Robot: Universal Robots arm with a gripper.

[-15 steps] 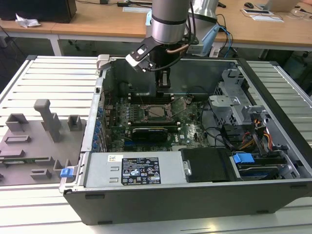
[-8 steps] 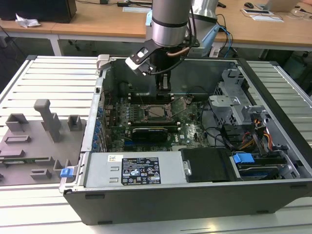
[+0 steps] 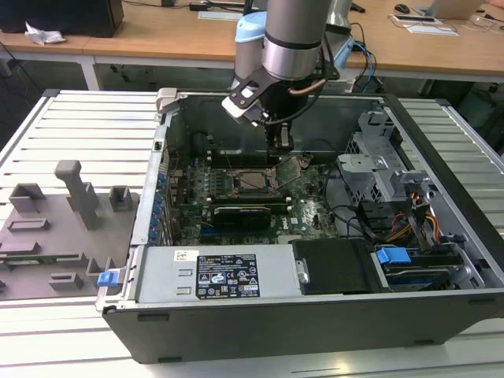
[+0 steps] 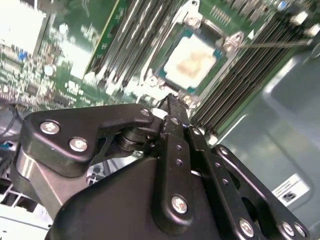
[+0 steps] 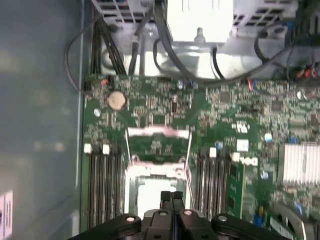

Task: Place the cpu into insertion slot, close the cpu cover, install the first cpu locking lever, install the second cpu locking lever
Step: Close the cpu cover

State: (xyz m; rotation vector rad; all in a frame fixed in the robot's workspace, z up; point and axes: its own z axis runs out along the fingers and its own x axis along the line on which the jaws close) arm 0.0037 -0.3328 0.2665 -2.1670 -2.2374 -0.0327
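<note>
Exterior view: gripper (image 3: 279, 146) inside the open grey sheet-metal case (image 3: 315, 319), over the green board (image 3: 311, 209). The cpu (image 3: 253, 182) is a dull flat square near its tip.
Second wrist view: matte black fingers (image 4: 172, 125) pressed together, nothing between them. The pale cpu is seated in the metal-rimmed insertion slot (image 4: 229, 44).
First wrist view: cpu cover (image 5: 158, 131), a thin silver frame, tilted up open.

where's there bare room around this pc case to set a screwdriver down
Free: the slatted table between the grey fixture tray and the far desk, and the strip along the case near wall. Crowded: inside the case, where the gripper hangs close to the cpu, and cables pack the exterior view's right end.
</note>
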